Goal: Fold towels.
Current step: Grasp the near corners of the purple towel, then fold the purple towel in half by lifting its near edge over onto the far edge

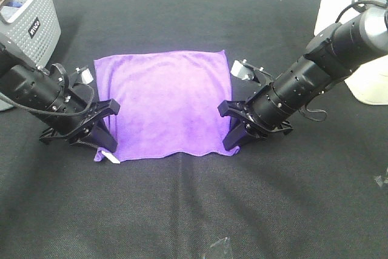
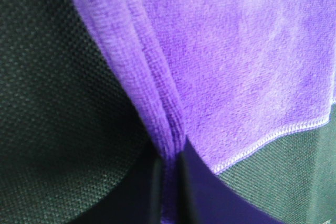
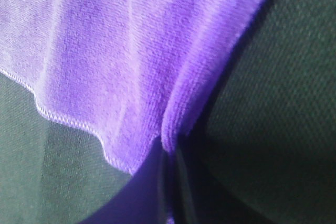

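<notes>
Left pincer (image 1: pixel 112 127), right pincer (image 1: pixel 226 126): towel (image 1: pixel 163 101) between

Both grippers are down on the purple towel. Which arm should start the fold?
Neither alone, I'd judge. The left gripper and the right gripper each pinch a side edge of the towel near its front corners, mirrored, so lifting together looks best.

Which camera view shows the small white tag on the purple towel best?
The exterior high view. There the white tag sticks out at the near left corner of the purple towel, and the whole cloth is visible around it. Both wrist views show only close-up purple pile and stitched hem; the tag appears in neither.
</notes>
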You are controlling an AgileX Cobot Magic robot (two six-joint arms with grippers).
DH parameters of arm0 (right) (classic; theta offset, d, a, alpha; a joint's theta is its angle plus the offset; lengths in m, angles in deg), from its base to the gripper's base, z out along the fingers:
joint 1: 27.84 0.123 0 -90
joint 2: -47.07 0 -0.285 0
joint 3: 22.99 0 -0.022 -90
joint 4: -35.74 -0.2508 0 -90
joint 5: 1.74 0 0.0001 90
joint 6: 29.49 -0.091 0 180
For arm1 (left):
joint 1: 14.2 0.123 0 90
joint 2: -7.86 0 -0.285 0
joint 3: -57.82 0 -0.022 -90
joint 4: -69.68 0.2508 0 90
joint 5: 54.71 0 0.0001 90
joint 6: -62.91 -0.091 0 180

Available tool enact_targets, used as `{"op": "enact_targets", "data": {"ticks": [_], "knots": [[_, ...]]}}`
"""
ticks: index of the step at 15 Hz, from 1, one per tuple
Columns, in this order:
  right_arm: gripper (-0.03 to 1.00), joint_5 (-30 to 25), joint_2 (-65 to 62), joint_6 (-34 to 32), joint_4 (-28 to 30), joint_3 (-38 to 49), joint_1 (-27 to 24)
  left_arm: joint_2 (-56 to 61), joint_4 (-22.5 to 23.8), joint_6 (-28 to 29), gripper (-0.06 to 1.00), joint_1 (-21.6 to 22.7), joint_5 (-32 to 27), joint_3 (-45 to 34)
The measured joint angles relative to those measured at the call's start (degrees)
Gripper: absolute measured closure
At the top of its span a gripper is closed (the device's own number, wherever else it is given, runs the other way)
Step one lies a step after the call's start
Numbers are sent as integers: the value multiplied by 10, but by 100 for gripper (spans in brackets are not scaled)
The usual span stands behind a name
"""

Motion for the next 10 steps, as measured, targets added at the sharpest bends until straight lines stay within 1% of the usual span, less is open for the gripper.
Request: {"op": "enact_targets", "data": {"ticks": [1, 3, 4, 6, 9, 10], "knots": [[96, -10, -7, -10, 5, 0, 0, 6, 16, 0, 94, -2, -3, -1], [96, -28, -44, -32, 25, 5, 2, 23, 66, 6, 94, -2, -13, -7], [96, -37, -67, -51, 38, 19, 3, 37, 93, 17, 94, -2, -17, -16], [96, -45, -123, -81, 58, 68, 5, 77, 128, 41, 94, -2, -26, -50], [96, -62, -223, -121, 56, 156, 6, 159, 135, 60, 94, -5, -44, -111], [96, -73, -254, -135, 53, 184, 6, 190, 141, 78, 94, -5, -54, -128]]}}
